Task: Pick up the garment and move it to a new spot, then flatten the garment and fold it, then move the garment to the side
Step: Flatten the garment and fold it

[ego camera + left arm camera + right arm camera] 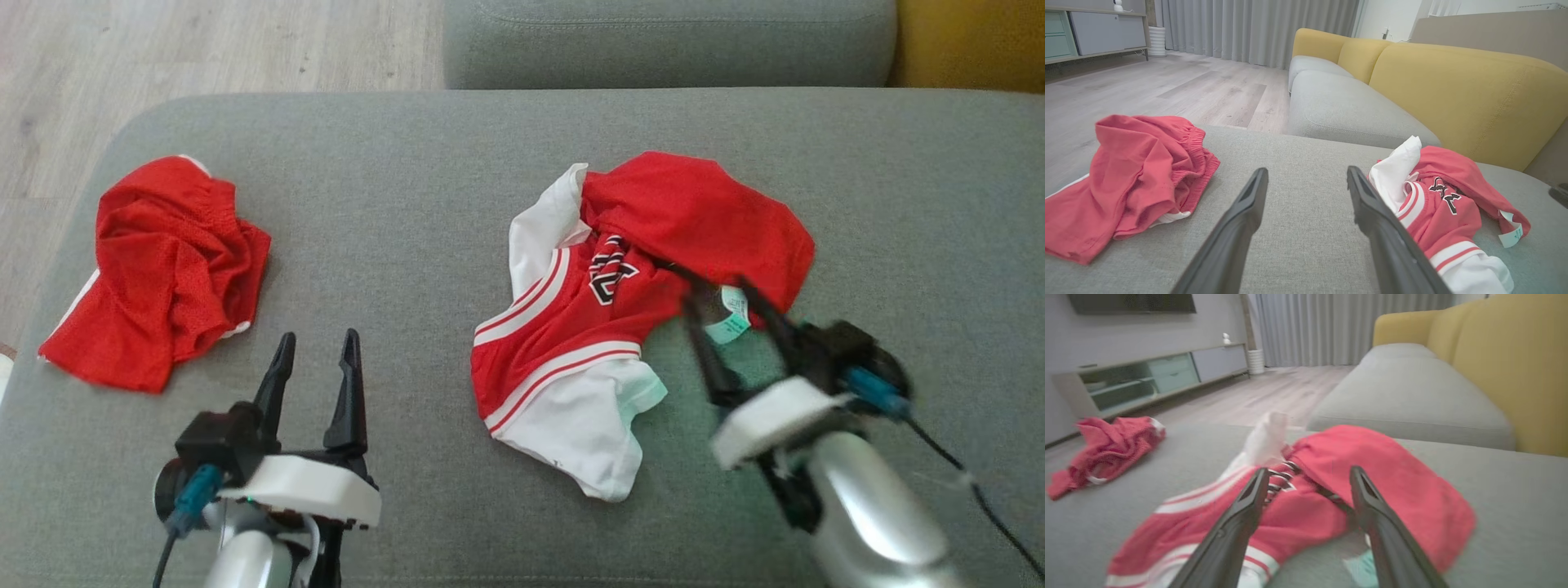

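Right, the grey cushion (408, 163) has a rounded far-left corner, and its left edge drops to the wood floor (204, 41). Its far edge meets a second grey seat (669, 41), w/ a yellow backrest (1453, 94) beyond on the right. The most open room is the bare strip btwn the two cloth heaps, plus the far band and the right side of the cushion.

The garment (571, 327), a red-and-white jersey, lies crumpled at centre-right, white hem toward the near side, a red panel flopped over at the far right. The left gripper (318, 336) hovers over bare cushion at near left, jaws spread wide and empty. The right gripper (717, 290) is blurred in the head view. Its fingers stand apart at the jersey's near-right edge, straddling the red fold, released, no cloth pinched. A pale tag (732, 318) shows btwn them.

Red shorts (163, 261) sit bunched near the left edge, well apart from the jersey.
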Robot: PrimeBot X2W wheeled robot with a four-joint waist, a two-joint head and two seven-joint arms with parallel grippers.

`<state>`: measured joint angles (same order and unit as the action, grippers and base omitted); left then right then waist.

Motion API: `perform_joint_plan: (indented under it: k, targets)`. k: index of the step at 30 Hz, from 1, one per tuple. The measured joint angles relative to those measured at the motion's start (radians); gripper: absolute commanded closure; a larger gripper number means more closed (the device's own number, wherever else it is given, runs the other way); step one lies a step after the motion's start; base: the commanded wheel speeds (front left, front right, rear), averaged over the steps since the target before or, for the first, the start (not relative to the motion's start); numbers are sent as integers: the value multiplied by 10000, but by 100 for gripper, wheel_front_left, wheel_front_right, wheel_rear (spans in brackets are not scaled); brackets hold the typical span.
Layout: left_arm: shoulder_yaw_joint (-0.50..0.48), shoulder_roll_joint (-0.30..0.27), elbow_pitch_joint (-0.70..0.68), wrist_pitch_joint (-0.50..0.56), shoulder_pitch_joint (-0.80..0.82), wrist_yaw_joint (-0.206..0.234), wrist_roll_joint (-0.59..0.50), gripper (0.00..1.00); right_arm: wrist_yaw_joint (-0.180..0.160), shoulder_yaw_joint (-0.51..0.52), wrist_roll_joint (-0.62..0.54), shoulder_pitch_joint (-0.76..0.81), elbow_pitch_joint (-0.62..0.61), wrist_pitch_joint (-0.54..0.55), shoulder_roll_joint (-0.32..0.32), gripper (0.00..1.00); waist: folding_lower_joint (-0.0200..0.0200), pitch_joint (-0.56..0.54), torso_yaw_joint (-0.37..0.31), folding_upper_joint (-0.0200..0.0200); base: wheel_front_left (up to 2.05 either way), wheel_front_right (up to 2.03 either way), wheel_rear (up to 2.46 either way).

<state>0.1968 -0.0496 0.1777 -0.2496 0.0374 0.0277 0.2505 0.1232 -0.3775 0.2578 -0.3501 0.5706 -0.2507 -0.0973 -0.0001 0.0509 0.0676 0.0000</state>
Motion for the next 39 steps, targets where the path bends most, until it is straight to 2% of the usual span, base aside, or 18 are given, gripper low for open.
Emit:
perform_joint_plan:
  k: [4, 8, 15, 20, 21, 22, 23, 24, 25, 29, 34, 39]
  targets:
    - [155, 0, -50, 0, -126, -4, -15, 0, 0, 1375, -1273, 562, 234, 0, -245, 0, 0, 83, 29, 0, 0, 0, 0]
    - [224, 0, -100, 0, -121, -10, -15, 0, 0, 2347, -2341, 403, 832, 0, -368, 0, 0, 322, 168, 0, 0, 0, 0]
    - [420, 2, -125, 0, 95, -8, -25, 0, 2, 3246, -3371, -956, 2543, 0, -535, 0, 2, 978, 701, 0, 0, 0, 0]
    - [458, 2, -128, 0, 174, -10, -29, 0, 2, 3488, -3776, -1430, 3459, 13, -635, 0, 3, 1235, 986, 0, 0, 0, 0]
    - [466, 2, -128, 0, 181, -10, -29, 0, 2, 3565, -3837, -1489, 3657, 15, -658, 20, 3, 1281, 1046, 0, 0, 0, 0]
    - [466, 2, -128, 0, 190, -8, -29, 0, 2, 3622, -3873, -1550, 3824, 13, -675, 55, 3, 1319, 1093, 0, 0, 0, 0]
    - [466, 2, -128, 0, 191, -6, -29, 0, 2, 3678, -3921, -1592, 3919, 13, -675, 72, 3, 1347, 1127, 0, 0, 0, 0]
    - [466, 2, -128, 0, 190, 0, -29, 0, 2, 3735, -3929, -1635, 3977, 13, -663, 72, 3, 1358, 1139, 0, 0, 0, 0]
    - [460, 2, -128, 0, 190, 2, -29, 0, 2, 3793, -3929, -1684, 3998, 13, -650, 100, 3, 1349, 1127, 0, 0, 0, 0]
    - [451, 2, -127, 0, 187, 75, -27, 0, 2, 3937, -3929, -1765, 3676, 12, -617, 100, 2, 1274, 957, 0, 0, 0, 0]
    - [447, 4, -125, 0, 183, 77, -25, 0, 2, 3889, -3741, -1569, 2103, 2, -376, 100, 1, 1117, 578, 0, 0, 0, 0]
    - [418, 4, -107, 0, 137, 77, -25, 0, 2, 3507, -3384, -683, 407, 0, -357, 100, 1, 879, 125, 0, 0, 0, 0]
